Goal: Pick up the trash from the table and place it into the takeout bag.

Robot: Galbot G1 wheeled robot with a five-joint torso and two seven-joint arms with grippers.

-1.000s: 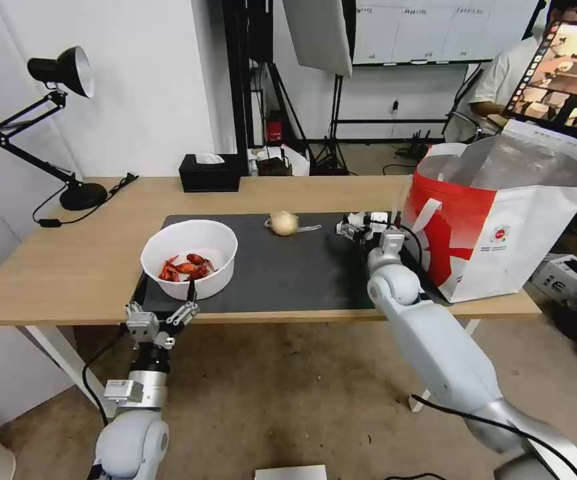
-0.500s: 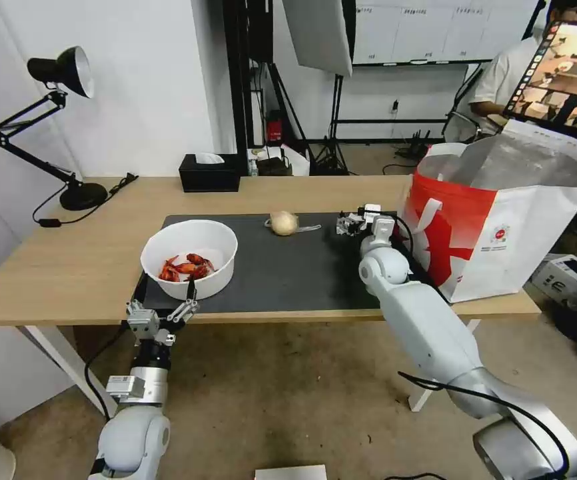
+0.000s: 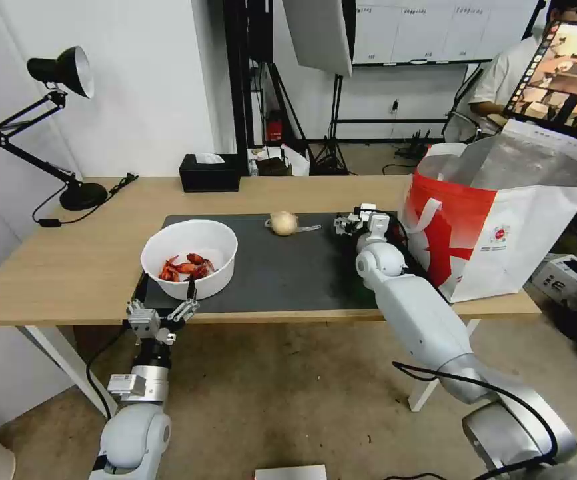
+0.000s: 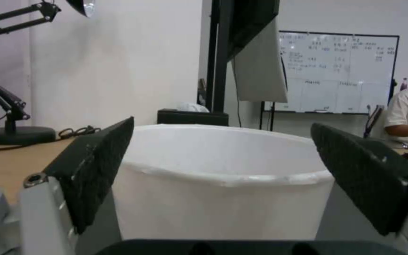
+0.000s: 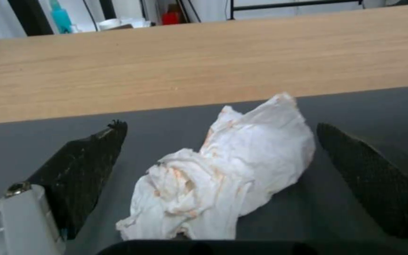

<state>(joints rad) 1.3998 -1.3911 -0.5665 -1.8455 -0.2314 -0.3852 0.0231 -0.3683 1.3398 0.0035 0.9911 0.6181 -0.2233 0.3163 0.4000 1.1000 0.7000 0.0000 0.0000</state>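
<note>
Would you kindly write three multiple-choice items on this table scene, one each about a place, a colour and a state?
1. Where does the crumpled tissue lie?
A. on the dark mat
B. in the bowl
C. inside the bag

2. What colour is the front panel of the takeout bag?
A. blue
B. red
C. green

3. How does the right tool stand?
A. shut on the tissue
B. open around the tissue
C. shut and empty

Answers:
1 A, the right wrist view shows it resting on the mat.
2 B, the panel is red with white sides.
3 B, both fingers stand apart from the tissue.
</note>
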